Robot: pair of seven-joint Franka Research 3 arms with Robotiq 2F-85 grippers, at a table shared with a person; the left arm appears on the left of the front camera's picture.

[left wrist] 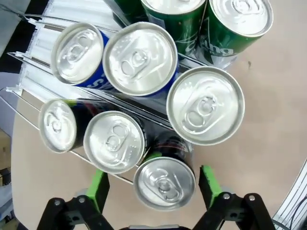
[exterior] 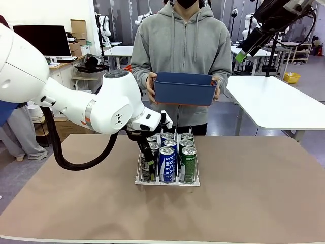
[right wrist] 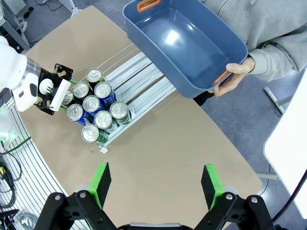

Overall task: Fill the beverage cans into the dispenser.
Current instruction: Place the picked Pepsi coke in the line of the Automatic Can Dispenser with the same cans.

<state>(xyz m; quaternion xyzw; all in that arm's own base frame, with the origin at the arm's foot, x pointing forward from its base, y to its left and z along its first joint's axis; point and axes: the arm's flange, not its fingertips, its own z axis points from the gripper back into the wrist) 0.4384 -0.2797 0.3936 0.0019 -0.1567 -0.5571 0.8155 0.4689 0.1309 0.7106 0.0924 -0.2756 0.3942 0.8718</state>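
front view faces across the table; left wrist close above dispenser; right wrist high overhead.

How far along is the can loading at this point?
Nearly done, it seems. The dispenser holds cans in all three lanes: dark, blue-and-white and green. The blue bin in the person's hands shows no cans inside. In hand: the left gripper stands open around the front dark can, which already stands in its lane. The right gripper hangs open above the table. Left: withdrawing the left arm.
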